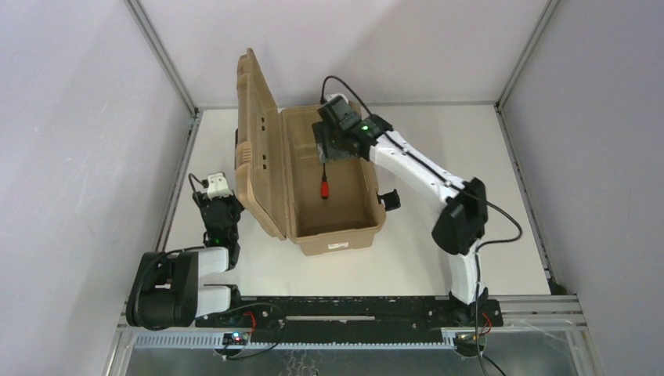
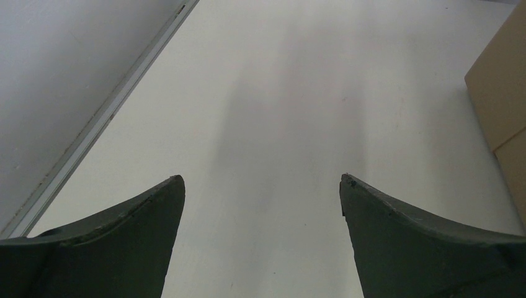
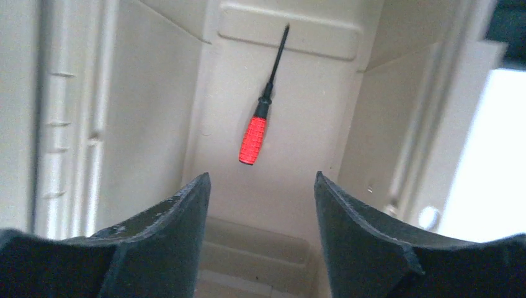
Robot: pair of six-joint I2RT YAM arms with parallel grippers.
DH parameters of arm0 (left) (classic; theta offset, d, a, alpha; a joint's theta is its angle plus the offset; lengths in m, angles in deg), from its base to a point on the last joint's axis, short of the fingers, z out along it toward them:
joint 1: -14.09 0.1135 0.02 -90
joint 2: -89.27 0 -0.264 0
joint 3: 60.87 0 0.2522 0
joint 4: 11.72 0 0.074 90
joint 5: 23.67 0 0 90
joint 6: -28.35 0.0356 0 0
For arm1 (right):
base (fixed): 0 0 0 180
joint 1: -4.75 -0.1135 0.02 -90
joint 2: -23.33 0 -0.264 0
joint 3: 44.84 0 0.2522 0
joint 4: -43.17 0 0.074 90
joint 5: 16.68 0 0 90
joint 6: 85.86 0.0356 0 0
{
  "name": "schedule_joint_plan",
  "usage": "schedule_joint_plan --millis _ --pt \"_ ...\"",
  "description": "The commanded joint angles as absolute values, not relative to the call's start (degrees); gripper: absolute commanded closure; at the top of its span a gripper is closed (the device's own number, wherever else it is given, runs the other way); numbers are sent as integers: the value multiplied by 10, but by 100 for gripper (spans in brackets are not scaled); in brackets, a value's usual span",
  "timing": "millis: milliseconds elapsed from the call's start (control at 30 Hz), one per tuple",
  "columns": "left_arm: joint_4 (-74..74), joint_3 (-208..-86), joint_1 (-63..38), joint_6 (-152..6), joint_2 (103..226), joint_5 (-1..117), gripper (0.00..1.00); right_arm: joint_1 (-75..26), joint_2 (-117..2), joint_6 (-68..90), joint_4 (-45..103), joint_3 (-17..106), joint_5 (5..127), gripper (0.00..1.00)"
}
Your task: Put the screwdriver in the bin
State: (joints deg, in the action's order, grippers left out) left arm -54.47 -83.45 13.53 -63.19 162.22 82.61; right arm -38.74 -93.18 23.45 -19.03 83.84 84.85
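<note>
No text, brand, number or sign is legible in any view. 1 small white label [image 1: 338, 246] is fixed to the outer face of the near end wall of the bin [image 1: 360, 239], close to its bottom edge. Its faint print is too small to read.

Even, diffuse white light with soft shadows.
In the left wrist view a faint grey shadow band runs up the bench [image 2: 273, 124] toward 12 o'clock. The right wrist view is softer: the bin [image 3: 155, 124] wall blurs at 9 o'clock, the picture washes out white at 4 o'clock, and the screwdriver [image 3: 254, 139] reads sharp.
</note>
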Motion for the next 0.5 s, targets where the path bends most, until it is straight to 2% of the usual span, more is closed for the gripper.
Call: schedule_joint_plan --millis 0,133,233,467 --pt "-584 -857 139 -626 1615 824 0 -392 -839 171 -182 846 862 28" --pt "-584 -857 139 -626 1615 823 0 -370 -787 134 -187 815 904 16" --pt "-584 -857 139 -626 1615 824 0 -329 -741 119 -187 775 925 1" --pt "-584 -857 139 -626 1615 823 0 -179 -627 87 -163 656 899 0"
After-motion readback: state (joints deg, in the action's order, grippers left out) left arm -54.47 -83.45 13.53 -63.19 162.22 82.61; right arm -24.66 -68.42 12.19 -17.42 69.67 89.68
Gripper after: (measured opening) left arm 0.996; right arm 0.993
